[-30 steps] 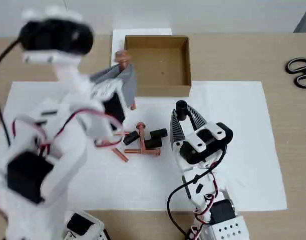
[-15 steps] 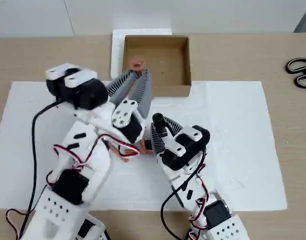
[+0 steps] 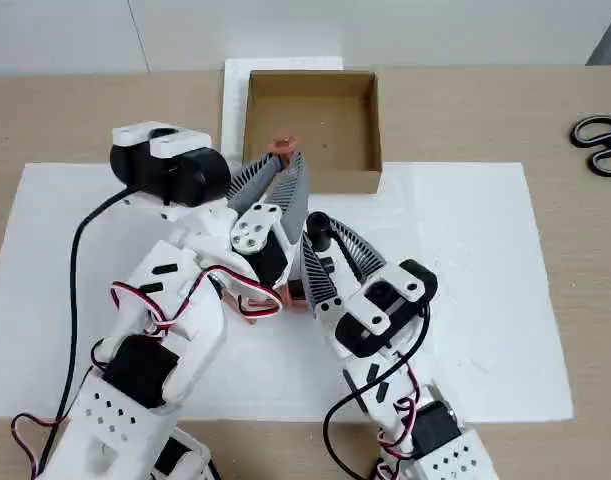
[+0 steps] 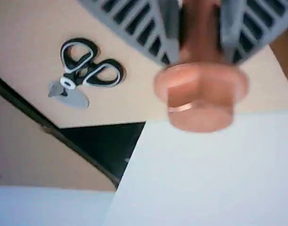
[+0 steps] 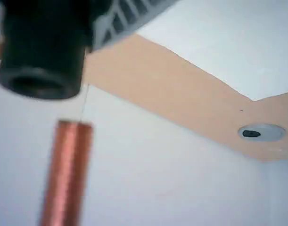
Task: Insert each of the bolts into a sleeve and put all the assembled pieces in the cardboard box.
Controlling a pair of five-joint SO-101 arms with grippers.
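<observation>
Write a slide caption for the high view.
Left gripper holding a copper bolt beside the right gripper holding a black sleeve, both by the cardboard box.

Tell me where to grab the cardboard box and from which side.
Pinch the box by the top edge of its right wall, coming straight down, one finger inside, one outside. It is open-topped with thin upright walls and looks too wide to span, and the left gripper, holding a bolt, crowds its near left corner.
</observation>
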